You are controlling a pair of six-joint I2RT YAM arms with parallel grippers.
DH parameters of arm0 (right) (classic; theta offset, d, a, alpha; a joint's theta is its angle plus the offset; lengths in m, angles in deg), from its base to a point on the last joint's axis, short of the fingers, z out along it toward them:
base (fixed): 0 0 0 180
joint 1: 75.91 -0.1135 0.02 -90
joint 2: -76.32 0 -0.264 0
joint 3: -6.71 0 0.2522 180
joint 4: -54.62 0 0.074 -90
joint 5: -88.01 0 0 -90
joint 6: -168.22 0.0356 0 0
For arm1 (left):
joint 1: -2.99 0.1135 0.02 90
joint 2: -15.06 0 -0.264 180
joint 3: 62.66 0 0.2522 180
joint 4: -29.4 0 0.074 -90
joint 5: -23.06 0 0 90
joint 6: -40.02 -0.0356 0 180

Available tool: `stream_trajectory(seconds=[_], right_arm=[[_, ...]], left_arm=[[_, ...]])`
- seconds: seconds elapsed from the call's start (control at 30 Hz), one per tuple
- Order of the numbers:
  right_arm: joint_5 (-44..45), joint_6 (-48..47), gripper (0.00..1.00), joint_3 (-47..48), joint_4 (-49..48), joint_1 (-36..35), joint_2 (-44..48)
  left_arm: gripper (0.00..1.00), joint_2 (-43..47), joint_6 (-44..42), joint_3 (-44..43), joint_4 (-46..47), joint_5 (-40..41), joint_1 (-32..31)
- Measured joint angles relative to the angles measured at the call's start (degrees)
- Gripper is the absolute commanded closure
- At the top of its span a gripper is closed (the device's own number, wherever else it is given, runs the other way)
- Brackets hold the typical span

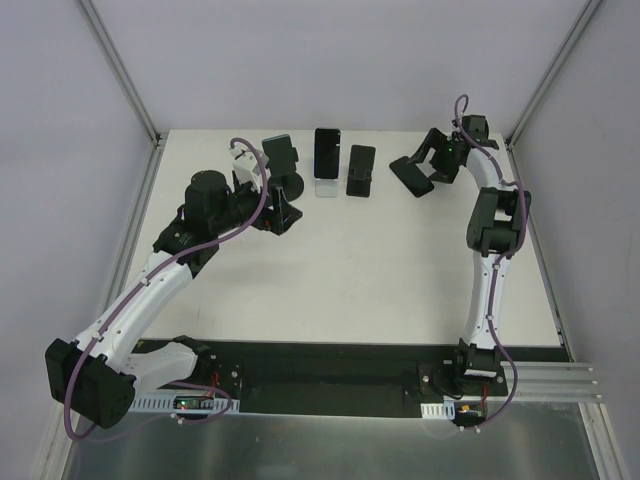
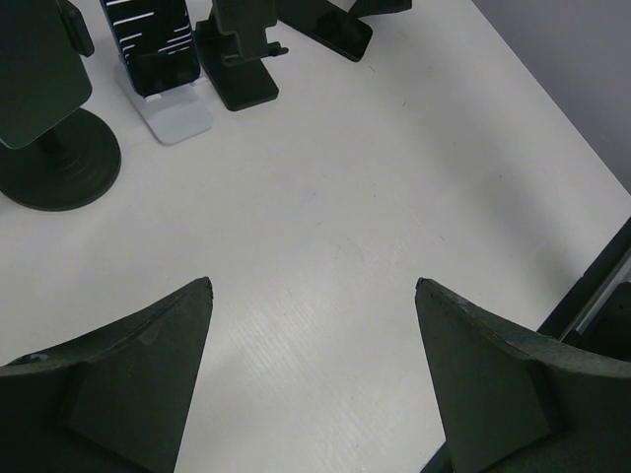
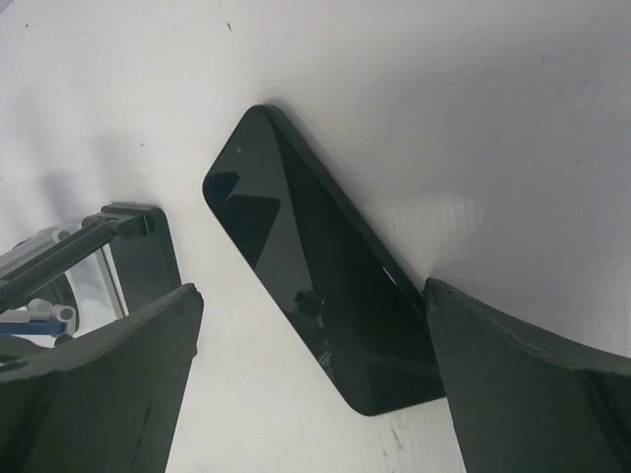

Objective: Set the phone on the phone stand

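Note:
A black phone (image 3: 315, 286) lies flat, screen up, on the white table at the back right (image 1: 411, 176). My right gripper (image 3: 314, 289) hovers over its near end, open, with one fingertip on each side and the right one close to the phone's edge. In the top view this gripper (image 1: 433, 164) is just right of the phone. A black phone stand (image 1: 360, 171) stands to the phone's left, and its edge (image 3: 138, 256) shows in the right wrist view. My left gripper (image 2: 314, 286) is open over bare table, near a round-based stand (image 1: 283, 178).
A white stand (image 1: 326, 188) carrying a phone (image 1: 327, 151) is between the round-based stand and the black stand. The round-based stand (image 2: 59, 163) also carries a dark phone (image 2: 35, 69). Grey walls close in the table's back and sides.

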Motion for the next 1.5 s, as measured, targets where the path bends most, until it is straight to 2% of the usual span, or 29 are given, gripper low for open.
stream_trajectory(seconds=[0.17, 0.47, 0.83, 1.5], right_arm=[[1.6, 0.5, 0.04, 1.8, 7.0, -0.5, 0.0], [15.8, -5.1, 0.04, 5.6, 19.4, -6.6, 0.0], [30.0, -10.6, 0.04, 9.8, 27.9, -12.1, -2.2], [29.4, -15.6, 0.04, 17.9, 30.1, -12.4, -5.7]], left_arm=[[0.18, 0.0, 1.0, 0.0, 0.0, -1.2, 0.0], [0.19, 0.0, 1.4, 0.0, 0.0, -2.5, 0.0], [0.21, 0.0, 1.9, 0.0, 0.0, -2.5, 0.0], [0.21, -0.2, 2.9, 0.0, 0.0, -3.0, 0.0]])
